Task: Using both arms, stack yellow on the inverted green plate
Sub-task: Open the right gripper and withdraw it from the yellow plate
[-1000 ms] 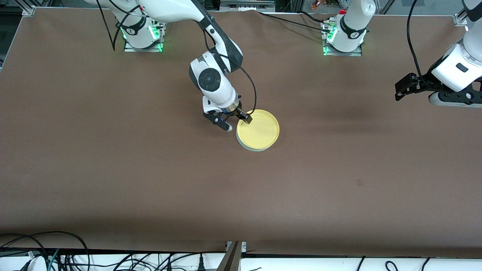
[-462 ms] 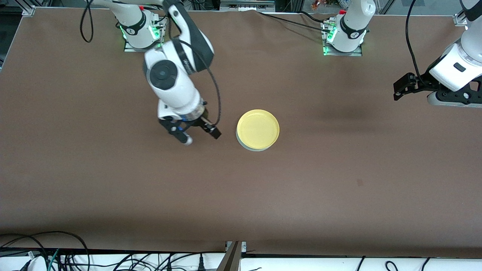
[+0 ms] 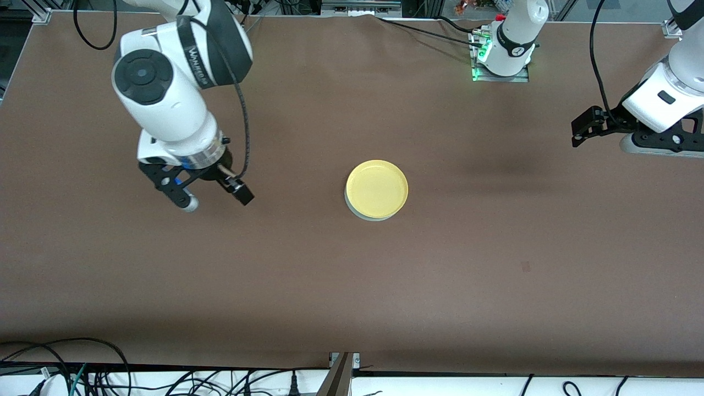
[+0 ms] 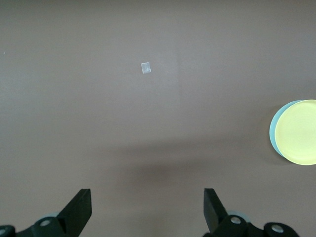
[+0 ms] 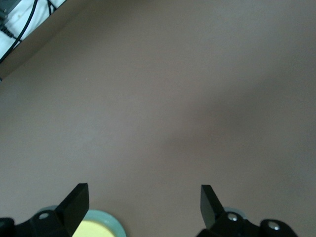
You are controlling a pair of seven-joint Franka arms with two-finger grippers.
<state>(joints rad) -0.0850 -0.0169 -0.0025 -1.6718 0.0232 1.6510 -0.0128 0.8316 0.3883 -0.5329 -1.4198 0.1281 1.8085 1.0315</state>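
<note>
The yellow plate (image 3: 377, 188) lies on the green plate (image 3: 352, 208) in the middle of the table; only a thin pale green rim shows under it. My right gripper (image 3: 217, 201) is open and empty, up over bare table toward the right arm's end, apart from the plates. In the right wrist view the gripper (image 5: 143, 192) is open, with the green rim (image 5: 111, 222) and the yellow plate (image 5: 97, 231) at the picture's edge. My left gripper (image 3: 578, 132) waits open and empty over the left arm's end; its wrist view (image 4: 146, 195) shows the yellow plate (image 4: 298, 132) and the green rim (image 4: 273, 129).
The brown table (image 3: 352, 286) runs wide around the plates. A small pale square (image 4: 145, 68) lies on the table in the left wrist view. Cables (image 3: 66, 368) lie along the table edge nearest the front camera.
My right gripper has left the yellow plate's rim and swung up and away toward the right arm's end of the table. The plates have stayed put. The left arm has barely moved.
</note>
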